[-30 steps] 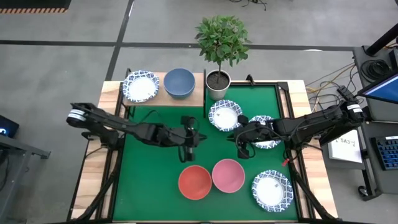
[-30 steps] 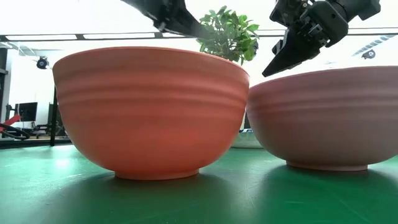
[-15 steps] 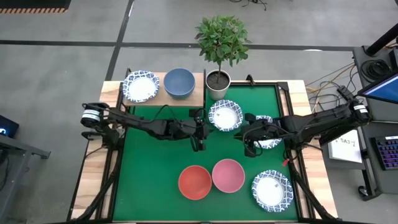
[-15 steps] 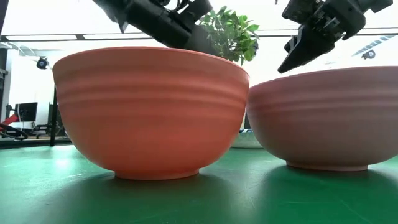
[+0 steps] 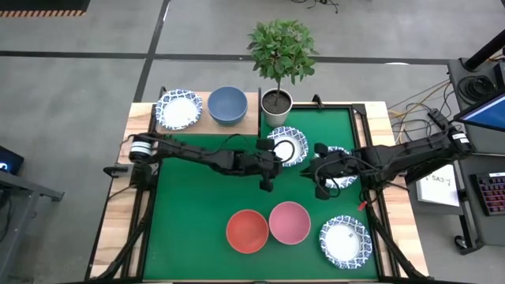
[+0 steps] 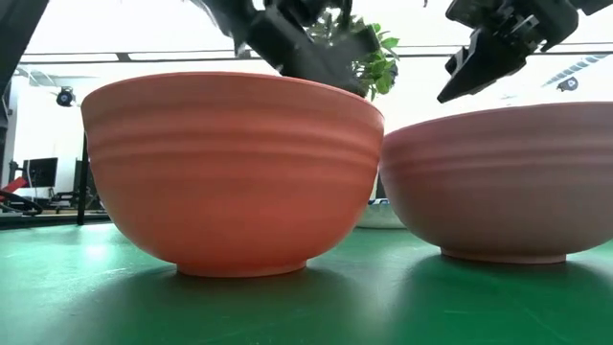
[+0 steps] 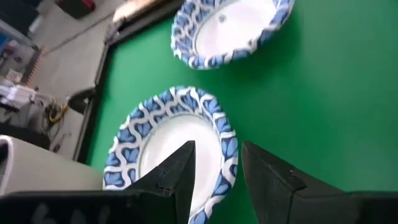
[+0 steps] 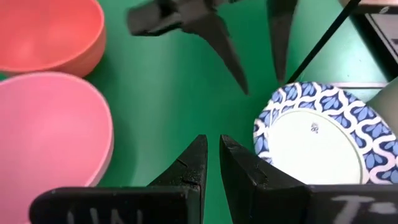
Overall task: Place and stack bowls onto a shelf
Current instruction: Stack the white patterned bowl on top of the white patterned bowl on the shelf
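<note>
- While the mat [image 5: 197, 213] lies as it did a second ago, the left arm reaches much farther right across it than before.
- Shelf [image 5: 207, 122] stands at the mat's far left corner, unchanged, bearing a patterned bowl [image 5: 178, 110] and the blue bowl [image 5: 227, 104] side by side.
- Plant pot [image 5: 276, 105] stays just beside the shelf.
- Red bowl [image 5: 247, 230] and pink bowl [image 5: 289, 222] sit touching near the front edge, unmoved; a third patterned bowl [image 5: 345, 240] lies to their right.
- Left gripper [image 5: 267, 175], earlier near the mat's middle with its fingers together, now hangs at the near rim of the patterned bowl by the pot [image 7: 171, 149]; its fingers stand apart, holding nothing, with the rim seen between them.
- Right gripper [image 5: 319, 183] has drifted slightly right, beside another patterned bowl [image 5: 341, 162]; its fingers are nearly together and empty.
</note>
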Tool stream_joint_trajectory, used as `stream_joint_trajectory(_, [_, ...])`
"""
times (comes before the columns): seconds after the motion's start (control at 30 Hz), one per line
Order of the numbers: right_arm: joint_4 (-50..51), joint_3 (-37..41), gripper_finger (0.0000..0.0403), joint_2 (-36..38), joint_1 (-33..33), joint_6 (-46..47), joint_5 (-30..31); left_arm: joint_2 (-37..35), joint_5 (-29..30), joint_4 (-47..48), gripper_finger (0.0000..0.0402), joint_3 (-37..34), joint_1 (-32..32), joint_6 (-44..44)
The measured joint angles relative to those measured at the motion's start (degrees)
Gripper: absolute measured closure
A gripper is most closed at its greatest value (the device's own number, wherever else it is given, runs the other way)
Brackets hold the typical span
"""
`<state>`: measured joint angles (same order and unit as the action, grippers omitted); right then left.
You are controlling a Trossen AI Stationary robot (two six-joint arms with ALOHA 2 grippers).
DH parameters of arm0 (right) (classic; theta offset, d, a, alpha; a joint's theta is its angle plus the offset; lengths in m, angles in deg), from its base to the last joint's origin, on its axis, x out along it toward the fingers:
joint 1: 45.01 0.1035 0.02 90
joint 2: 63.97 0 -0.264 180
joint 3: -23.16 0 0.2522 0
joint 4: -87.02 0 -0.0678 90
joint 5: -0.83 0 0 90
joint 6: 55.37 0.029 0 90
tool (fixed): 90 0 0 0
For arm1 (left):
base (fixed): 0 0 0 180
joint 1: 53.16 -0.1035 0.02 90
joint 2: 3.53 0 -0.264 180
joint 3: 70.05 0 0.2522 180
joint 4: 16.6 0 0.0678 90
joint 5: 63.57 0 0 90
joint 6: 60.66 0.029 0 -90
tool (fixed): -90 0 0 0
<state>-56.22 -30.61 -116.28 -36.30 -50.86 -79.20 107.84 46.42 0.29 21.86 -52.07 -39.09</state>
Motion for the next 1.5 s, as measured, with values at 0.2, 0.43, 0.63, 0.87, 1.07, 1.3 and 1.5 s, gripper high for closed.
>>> stream_joint_trajectory(0.2, [1.0,0.0,0.0371,1.6,1.9,0.4,0.0,3.6,0.0,0.4,0.0287,1.1,-2.1,-0.2])
stream_joint_trajectory(0.43, [0.8,0.0,0.0371,3.9,2.8,0.6,0.1,7.3,0.0,0.8,0.0287,2.7,-2.7,-0.6])
stream_joint_trajectory(0.63, [0.9,0.0,0.0371,4.1,2.8,0.8,0.1,9.4,-1.9,1.5,0.0287,3.6,-2.8,-1.0])
stream_joint_trajectory(0.87, [0.9,0.2,0.0371,4.1,2.8,0.6,0.1,11.7,-3.0,1.2,0.0287,3.6,-3.1,-2.9])
stream_joint_trajectory(1.07, [0.8,0.3,0.0371,4.1,2.8,0.4,0.2,12.9,-3.0,0.2,0.0287,3.6,-3.3,-3.6])
stream_joint_trajectory(1.3, [0.8,0.3,0.0371,4.1,2.8,0.0,0.4,12.9,-2.9,0.0,0.0316,3.6,-3.2,-3.7])
stream_joint_trajectory(1.5, [0.8,0.3,0.0371,4.1,2.8,-0.1,0.5,12.9,-2.5,-0.3,0.039,3.6,-3.2,-4.1])
